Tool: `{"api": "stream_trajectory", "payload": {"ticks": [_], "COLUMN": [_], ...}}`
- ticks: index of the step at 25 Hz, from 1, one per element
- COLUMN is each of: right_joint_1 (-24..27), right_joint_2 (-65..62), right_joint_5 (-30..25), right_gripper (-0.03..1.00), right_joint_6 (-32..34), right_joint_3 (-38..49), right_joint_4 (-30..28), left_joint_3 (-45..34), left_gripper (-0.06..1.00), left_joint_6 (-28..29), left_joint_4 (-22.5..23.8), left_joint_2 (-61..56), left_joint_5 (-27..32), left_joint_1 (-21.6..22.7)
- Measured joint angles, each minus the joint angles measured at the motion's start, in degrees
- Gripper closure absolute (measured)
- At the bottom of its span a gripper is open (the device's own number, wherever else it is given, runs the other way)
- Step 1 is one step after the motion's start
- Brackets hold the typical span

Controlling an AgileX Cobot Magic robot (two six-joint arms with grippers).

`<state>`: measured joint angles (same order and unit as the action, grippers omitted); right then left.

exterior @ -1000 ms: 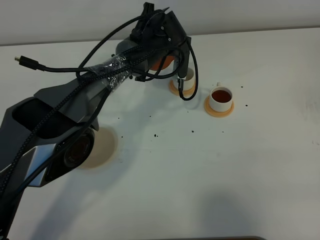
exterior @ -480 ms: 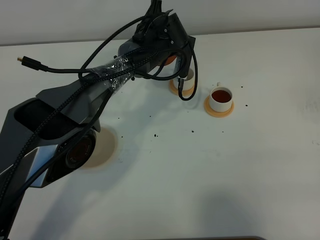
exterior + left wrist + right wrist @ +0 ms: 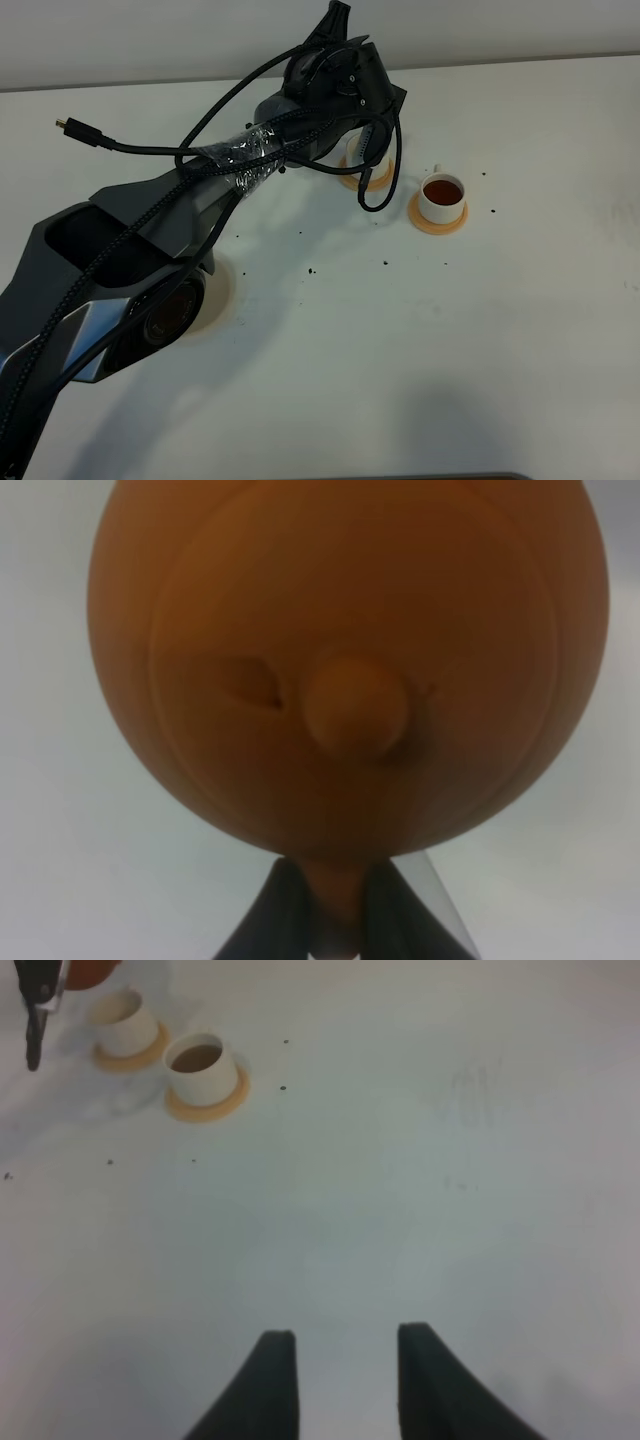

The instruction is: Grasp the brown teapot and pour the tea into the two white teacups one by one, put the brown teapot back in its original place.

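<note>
Arm point(image 3: 180, 200) on the left is seen stretched from the near left corner of the tabletop point(image 3: 450, 350) toward the middle of its far edge, with the wrist raised over the spot where one cup stands. The left gripper point(image 3: 338, 920) is clamped on the loop handle of the brown teapot point(image 3: 350, 660), whose lid and knob are turned toward the wrist camera and fill most of that view. From above, the teapot is hidden behind the wrist and its black cables point(image 3: 255, 158) — only a sliver of orange is caught in the right wrist view, just beside the farther white teacup point(image 3: 128, 1020). That cup's contents cannot be made out. The nearer teacup point(image 3: 442, 195), set more toward the right edge, is shown on its tan saucer point(image 3: 437, 222) with dark tea in it. The cream mat point(image 3: 218, 290), close to the left edge, is half covered by the arm. The right gripper point(image 3: 345, 1345) is held over bare tabletop, fingers parted.
</note>
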<state>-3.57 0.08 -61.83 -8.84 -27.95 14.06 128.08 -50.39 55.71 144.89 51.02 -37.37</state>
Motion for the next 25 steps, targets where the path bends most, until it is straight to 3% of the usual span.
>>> {"api": "stream_trajectory", "payload": {"ticks": [25], "right_joint_1": [0.0], "right_joint_2": [0.0], "right_joint_5": [0.0], "right_gripper": [0.73], "right_joint_6": [0.0], "right_joint_3": [0.0], "right_joint_4": [0.0], "left_joint_3": [0.0], "left_gripper": [0.83], "left_joint_6": [-15.3], "left_joint_4": [0.7], "left_joint_2": [0.2], "left_joint_5": [0.2], "left_joint_1": [0.0]}}
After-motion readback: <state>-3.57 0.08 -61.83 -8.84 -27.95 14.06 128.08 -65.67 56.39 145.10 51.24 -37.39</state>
